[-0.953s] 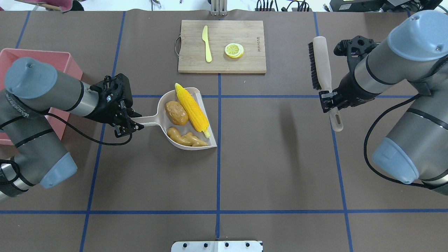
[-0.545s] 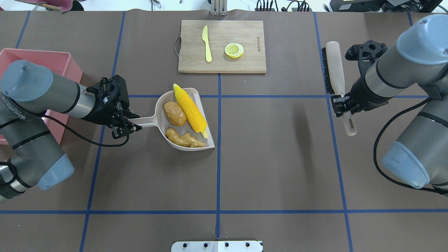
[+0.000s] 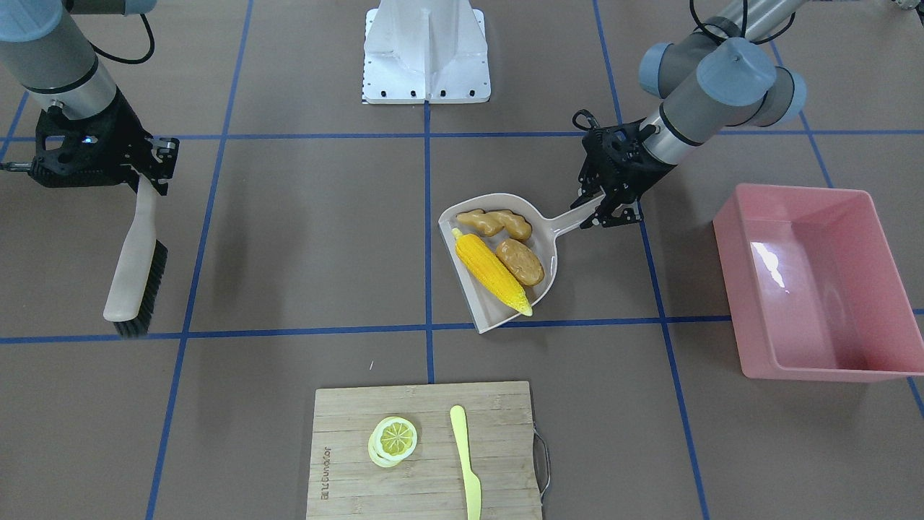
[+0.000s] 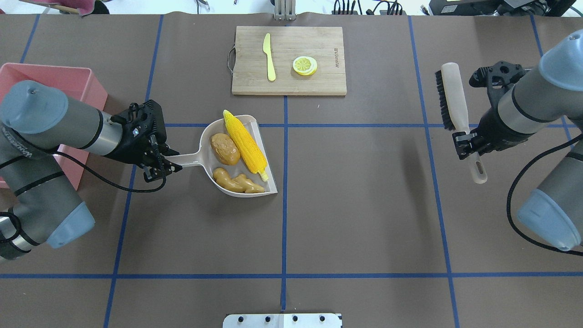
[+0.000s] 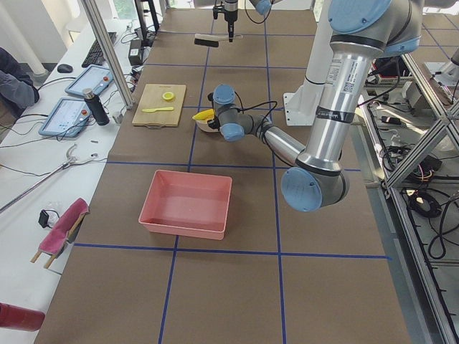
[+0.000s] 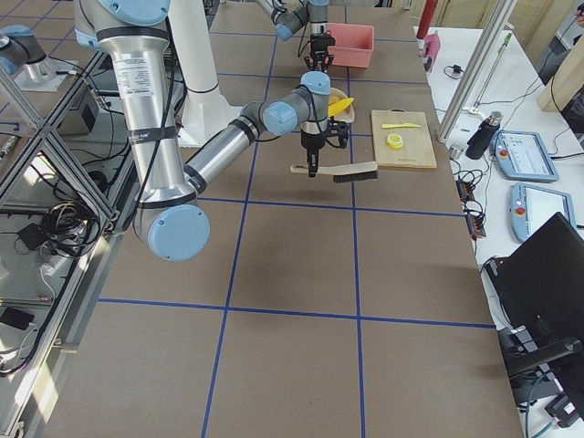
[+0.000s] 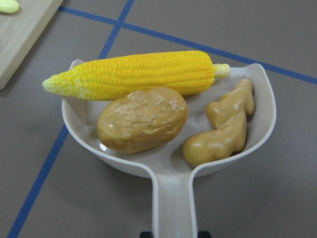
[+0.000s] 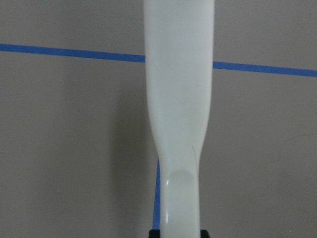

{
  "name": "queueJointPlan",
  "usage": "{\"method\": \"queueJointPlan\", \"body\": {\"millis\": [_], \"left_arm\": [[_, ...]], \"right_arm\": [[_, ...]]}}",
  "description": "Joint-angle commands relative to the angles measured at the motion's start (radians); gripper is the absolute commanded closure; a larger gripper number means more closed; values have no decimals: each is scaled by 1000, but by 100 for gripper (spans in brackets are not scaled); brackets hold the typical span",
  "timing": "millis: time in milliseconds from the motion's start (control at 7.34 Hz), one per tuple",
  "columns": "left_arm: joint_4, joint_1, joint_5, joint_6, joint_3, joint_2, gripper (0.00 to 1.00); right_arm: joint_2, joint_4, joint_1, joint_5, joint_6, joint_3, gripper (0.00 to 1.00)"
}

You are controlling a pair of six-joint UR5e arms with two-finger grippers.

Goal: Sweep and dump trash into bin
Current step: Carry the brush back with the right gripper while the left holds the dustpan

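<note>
Dustpan [image 4: 191,159]: beige, one-handled, near the middle of the tabletop [image 4: 364,218]; it holds all three pieces of trash. Whether it rests on the surface or hangs just above it cannot be told.
Corn cob [image 4: 244,145]: long and yellow, lying across the open mouth of the dustpan, with its pointed tip past one corner of the rim.
Potato [image 4: 224,149]: rounded and brown, in the deep part of the pan on the handle side, touching the corn cob.
Ginger root [image 4: 237,181]: knobbly and tan, against the side wall, just beside the potato.
Left gripper [image 4: 168,161]: fingers clamped on the end of the dustpan handle, which runs straight out from between them in the wrist view.
Bin [image 3: 816,289]: large pink tub at the robot's left end of the tabletop, well apart from the dustpan; inside, only its glossy floor and sloping walls show, with a bright reflection.
Right gripper [image 4: 464,143]: fingers clamped on the narrow handle of a brush [image 4: 451,93], held clear of the tabletop at the robot's right.
Cutting board [image 4: 319,79]: wooden, at the far edge from the robot; it carries a pale yellow knife [image 4: 269,57] and a lemon slice [image 4: 304,65], set apart from each other.
</note>
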Motion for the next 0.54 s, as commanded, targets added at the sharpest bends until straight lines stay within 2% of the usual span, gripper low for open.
{"method": "queueJointPlan", "body": {"millis": [0, 409], "left_arm": [[-1, 0, 0, -3, 2, 11, 100], [-71, 0, 5, -6, 1, 19, 100]], "right_arm": [[-60, 3, 31, 76, -29, 16, 100], [-101, 3, 44, 79, -67, 24, 100]]}}
